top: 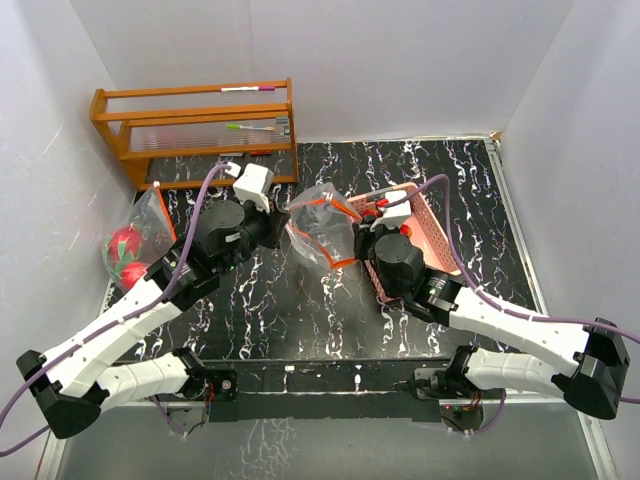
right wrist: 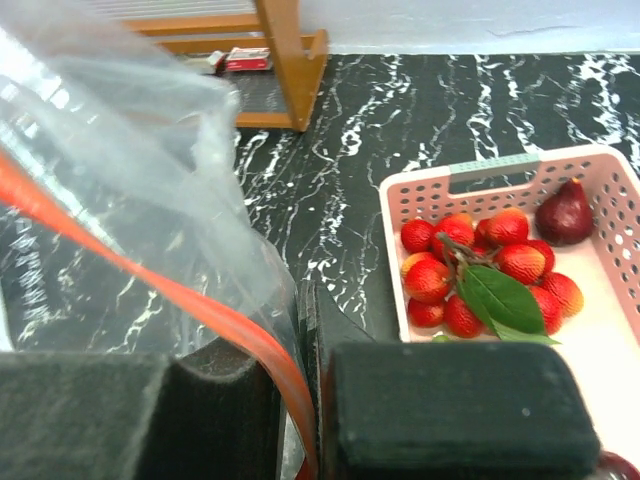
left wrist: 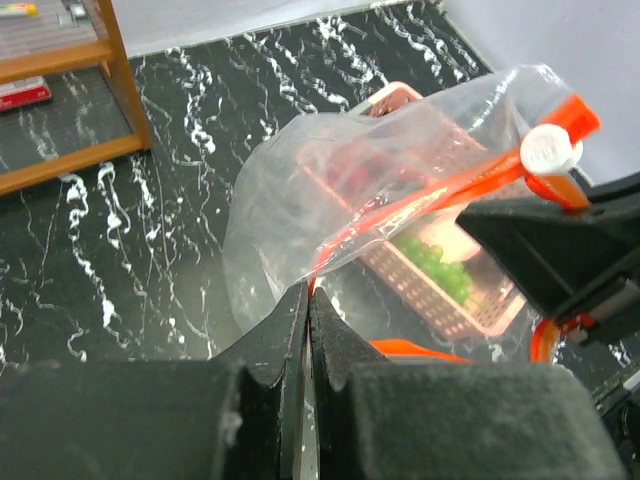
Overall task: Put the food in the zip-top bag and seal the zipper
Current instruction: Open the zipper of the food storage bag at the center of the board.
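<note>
Top external view: zip-top bag [top: 320, 232] is held above the surface [top: 300, 320], with left gripper [left wrist: 307, 300] and right gripper [right wrist: 300, 310] each clamped on its orange zipper edge. Red fruits [right wrist: 470, 275] and green grapes [left wrist: 435, 265] are seen in the pink basket [right wrist: 392, 230]. Loading is judged not begun, and sealing is left.

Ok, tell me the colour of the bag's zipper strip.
Orange zipper strip, white slider; clearest in the left wrist view.

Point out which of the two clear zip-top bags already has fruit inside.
The clear orange-zippered bag lying at the far left: red and pink fruit shows inside it. The other bag, held up mid-table, looks empty.
</note>
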Robot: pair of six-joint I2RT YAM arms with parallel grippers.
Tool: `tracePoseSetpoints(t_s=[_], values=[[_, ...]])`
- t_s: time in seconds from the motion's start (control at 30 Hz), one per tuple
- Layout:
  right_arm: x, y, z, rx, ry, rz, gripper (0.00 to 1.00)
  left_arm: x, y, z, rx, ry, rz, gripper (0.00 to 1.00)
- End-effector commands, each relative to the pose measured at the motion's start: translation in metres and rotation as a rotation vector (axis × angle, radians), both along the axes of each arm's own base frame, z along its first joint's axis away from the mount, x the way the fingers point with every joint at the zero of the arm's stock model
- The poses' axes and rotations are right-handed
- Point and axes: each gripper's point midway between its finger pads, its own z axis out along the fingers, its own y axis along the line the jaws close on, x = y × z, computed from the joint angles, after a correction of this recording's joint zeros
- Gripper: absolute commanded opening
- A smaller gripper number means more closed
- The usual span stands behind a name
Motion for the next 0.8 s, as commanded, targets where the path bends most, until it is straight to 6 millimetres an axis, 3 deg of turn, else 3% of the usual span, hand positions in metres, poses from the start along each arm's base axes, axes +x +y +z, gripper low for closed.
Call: tracePoseSetpoints(t_s=[0.0, 0.17, 0.33, 0.43, 0.63, 0.77], values=[[0.003, -0.033, 0.000, 0.019, 0.023, -0.184, 0.11, -0.008, 0.020, -0.009, 0.083, 0.026, 0.033, 0.00], [-0.003, -0.044, -0.010, 0.046, 0.045, -0.219, 0.11, -0.010, 0.044, -0.005, 0.120, -0.006, 0.103, 0.00], [-0.005, -0.040, -0.015, 0.062, 0.057, -0.198, 0.11, -0.020, 0.023, 0.002, 0.004, -0.013, 0.002, 0.00], [-0.006, -0.026, -0.012, 0.088, 0.062, -0.131, 0.11, -0.029, 0.003, 0.006, -0.076, -0.017, -0.098, 0.00], [-0.007, 0.023, 0.012, 0.168, 0.001, 0.089, 0.11, -0.034, -0.028, 0.008, -0.173, -0.016, -0.219, 0.38], [-0.002, 0.043, 0.016, 0.167, 0.002, 0.134, 0.11, -0.033, -0.043, 0.002, -0.191, 0.021, -0.256, 0.51]])
